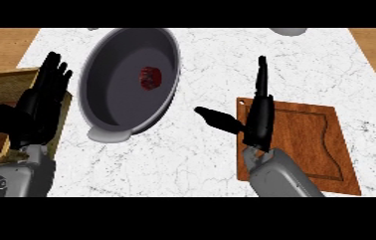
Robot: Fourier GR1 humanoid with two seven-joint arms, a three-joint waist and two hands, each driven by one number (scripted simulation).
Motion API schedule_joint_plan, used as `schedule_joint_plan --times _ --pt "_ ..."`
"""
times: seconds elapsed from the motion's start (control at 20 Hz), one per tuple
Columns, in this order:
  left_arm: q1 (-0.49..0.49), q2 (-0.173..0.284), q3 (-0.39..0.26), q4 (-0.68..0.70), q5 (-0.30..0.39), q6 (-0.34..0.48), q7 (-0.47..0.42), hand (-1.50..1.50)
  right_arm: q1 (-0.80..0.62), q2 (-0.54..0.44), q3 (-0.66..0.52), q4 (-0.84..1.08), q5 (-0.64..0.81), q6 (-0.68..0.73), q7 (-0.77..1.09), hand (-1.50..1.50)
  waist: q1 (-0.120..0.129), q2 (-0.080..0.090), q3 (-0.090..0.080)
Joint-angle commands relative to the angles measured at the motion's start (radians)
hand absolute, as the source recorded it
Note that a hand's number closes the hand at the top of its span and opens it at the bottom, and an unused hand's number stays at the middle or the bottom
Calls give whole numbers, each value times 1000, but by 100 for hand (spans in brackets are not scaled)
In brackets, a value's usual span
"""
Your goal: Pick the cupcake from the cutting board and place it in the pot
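A small dark red cupcake (149,77) lies inside the grey pot (110,109), near its middle. The brown cutting board (308,139) sits at the right with nothing showing on its bare part. My right hand (257,117) hovers over the board's left edge, fingers straight and pointing away, thumb stretched left toward the pot; it holds nothing. My left hand (40,102) rests open at the left edge, fingers up, beside the pot's left rim.
A wooden box edge (18,79) stands at the far left, partly behind my left hand. A pale round object (288,31) shows at the counter's back right. White marble counter (183,159) spreads between pot and board.
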Motion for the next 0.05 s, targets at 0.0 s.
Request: schedule_joint_plan --times 0.0 --pt "37 1 20 -8 -7 -11 -11 0 87 -55 -42 -145 11 99 15 -150 -2 -1 0"
